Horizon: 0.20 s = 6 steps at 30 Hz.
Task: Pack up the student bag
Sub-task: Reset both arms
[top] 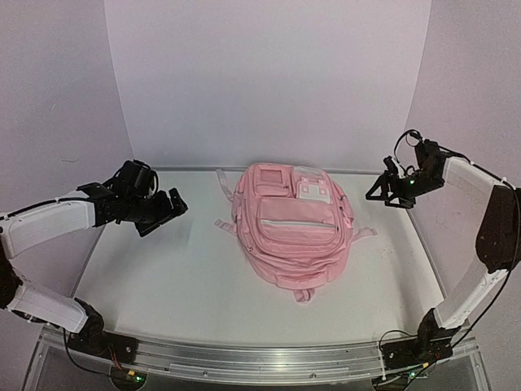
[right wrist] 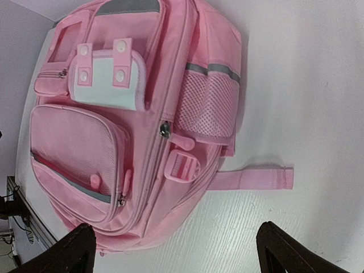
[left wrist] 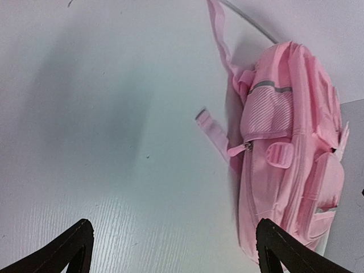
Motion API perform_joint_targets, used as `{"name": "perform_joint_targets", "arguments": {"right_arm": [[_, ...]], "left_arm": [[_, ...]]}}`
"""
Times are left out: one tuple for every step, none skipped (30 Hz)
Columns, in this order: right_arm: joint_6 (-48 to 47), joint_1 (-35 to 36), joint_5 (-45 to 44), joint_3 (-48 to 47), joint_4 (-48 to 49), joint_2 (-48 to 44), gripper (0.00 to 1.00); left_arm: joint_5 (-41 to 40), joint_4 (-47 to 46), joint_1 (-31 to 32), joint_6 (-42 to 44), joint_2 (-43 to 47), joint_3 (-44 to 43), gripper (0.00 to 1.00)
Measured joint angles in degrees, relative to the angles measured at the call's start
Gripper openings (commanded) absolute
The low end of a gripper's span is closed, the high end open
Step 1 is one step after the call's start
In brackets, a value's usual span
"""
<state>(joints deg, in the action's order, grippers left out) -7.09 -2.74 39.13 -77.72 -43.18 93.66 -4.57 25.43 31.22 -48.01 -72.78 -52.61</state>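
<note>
The student bag [top: 291,224] is a large pink backpack lying front-up in the middle of the white table, with its zips closed as far as I can see. A white and pink snap-flap piece [top: 312,189] sits on its upper front. My left gripper [top: 165,213] hangs open above the table to the bag's left and holds nothing. In the left wrist view the bag [left wrist: 290,159] lies to the right of the gripper [left wrist: 174,227]. My right gripper [top: 381,189] is open near the bag's upper right, apart from it. The right wrist view looks down on the bag [right wrist: 114,142] past the gripper [right wrist: 175,228].
Loose pink straps trail from the bag onto the table [top: 221,181] [right wrist: 256,178]. White walls close in the back and both sides. An aluminium rail [top: 260,358] runs along the near edge between the arm bases.
</note>
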Motion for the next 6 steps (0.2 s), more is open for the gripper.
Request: {"name": "perform_joint_targets", "arguments": {"right_arm": [[-0.4, -0.2, 0.2, 0.6, -0.1, 0.0, 0.98], [-0.6, -0.2, 0.4, 1.1, 0.0, 0.0, 0.98], [-0.9, -0.1, 0.6, 1.5, 0.0, 0.0, 0.98], [-1.2, -0.1, 0.8, 1.9, -0.1, 0.0, 0.98], [-1.3, -0.1, 1.0, 2.2, -0.1, 0.0, 0.98], [-1.6, 0.0, 1.2, 2.6, 0.0, 0.0, 0.98]], "left_arm": [[0.3, -0.1, 0.0, -0.1, -0.7, 0.8, 1.0], [0.5, -0.2, 0.0, -0.2, -1.1, 1.6, 1.0], [0.8, -0.4, 0.0, -0.3, -1.5, 2.3, 1.0], [1.0, -0.4, 0.0, -0.4, -1.6, 2.9, 1.0], [1.1, -0.4, 0.0, -0.4, -1.6, 3.2, 1.0], [1.4, -0.4, 0.0, -0.4, -1.6, 3.3, 1.0]]}}
